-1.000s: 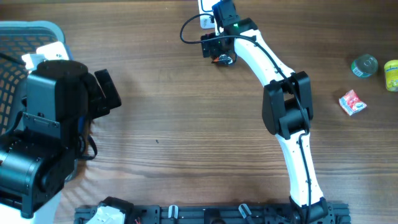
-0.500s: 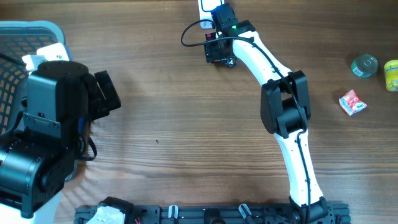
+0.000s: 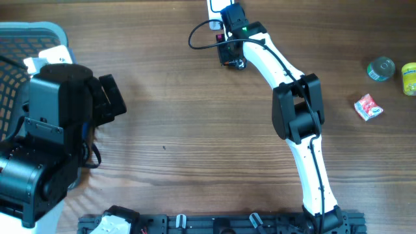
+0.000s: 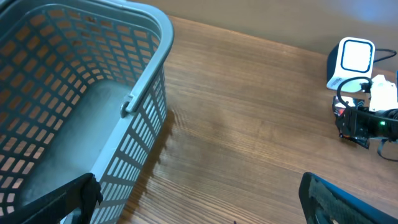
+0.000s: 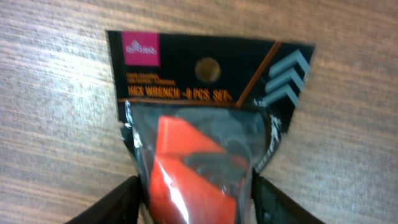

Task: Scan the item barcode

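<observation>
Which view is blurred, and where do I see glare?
Right wrist view: the wrench packet is soft, its small print blurred, with white glare on the plastic over the orange part. Left wrist view: the basket is sharp. Overhead view: mostly sharp.

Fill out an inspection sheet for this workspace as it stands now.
Surface: wooden table, brown grain.
Job's things: hex wrench pack lying flat on the table; white scanner near it at the far edge.
Clutter: blue basket on the left; green can, yellow item and red-white packet on the right.
Grippers: left gripper has its jaws wide open and empty, beside the basket; right gripper has its jaws on either side of the pack, grip not certain.
Cables: black cable looped beside the right gripper.
Surroundings: nothing seen.
</observation>
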`<act>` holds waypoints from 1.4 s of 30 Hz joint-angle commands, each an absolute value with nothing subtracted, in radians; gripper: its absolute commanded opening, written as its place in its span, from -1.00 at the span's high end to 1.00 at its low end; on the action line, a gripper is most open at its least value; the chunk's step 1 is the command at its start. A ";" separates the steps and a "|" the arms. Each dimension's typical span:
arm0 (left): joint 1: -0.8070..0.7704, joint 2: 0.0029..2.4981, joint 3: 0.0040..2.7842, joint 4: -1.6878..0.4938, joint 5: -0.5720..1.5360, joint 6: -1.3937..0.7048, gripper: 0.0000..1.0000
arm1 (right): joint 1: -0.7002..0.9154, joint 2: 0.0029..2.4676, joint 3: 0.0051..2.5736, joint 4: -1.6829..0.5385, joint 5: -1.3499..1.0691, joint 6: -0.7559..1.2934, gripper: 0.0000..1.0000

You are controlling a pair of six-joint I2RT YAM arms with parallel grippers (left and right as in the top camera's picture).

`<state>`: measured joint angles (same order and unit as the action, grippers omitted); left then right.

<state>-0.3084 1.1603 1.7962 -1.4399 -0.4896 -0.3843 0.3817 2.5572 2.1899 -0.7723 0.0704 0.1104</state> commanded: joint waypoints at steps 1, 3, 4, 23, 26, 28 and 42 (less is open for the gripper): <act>-0.307 1.159 1.799 -1.455 -0.507 -0.402 -1.00 | 0.380 2.595 2.195 -0.759 0.081 0.105 -0.02; -0.307 1.159 1.799 -1.460 -0.507 -0.402 -1.00 | 0.380 2.595 2.195 -0.758 0.081 0.105 0.12; -0.307 1.159 1.799 -1.460 -0.506 -0.402 -1.00 | 0.380 2.595 2.195 -0.757 0.081 0.105 0.13; -0.307 1.159 1.799 -1.460 -0.507 -0.402 -1.00 | 0.381 2.577 2.196 -0.733 0.081 0.112 0.90; -0.307 1.159 1.799 -1.460 -0.507 -0.402 -1.00 | 0.381 2.554 2.196 -0.729 0.081 0.111 0.90; -0.307 1.159 1.799 -1.460 -0.507 -0.402 -1.00 | 0.381 2.538 2.196 -0.721 0.081 0.110 0.91; -0.307 1.159 1.799 -1.460 -0.507 -0.401 -1.00 | 0.380 2.402 2.196 -0.661 0.081 0.107 0.90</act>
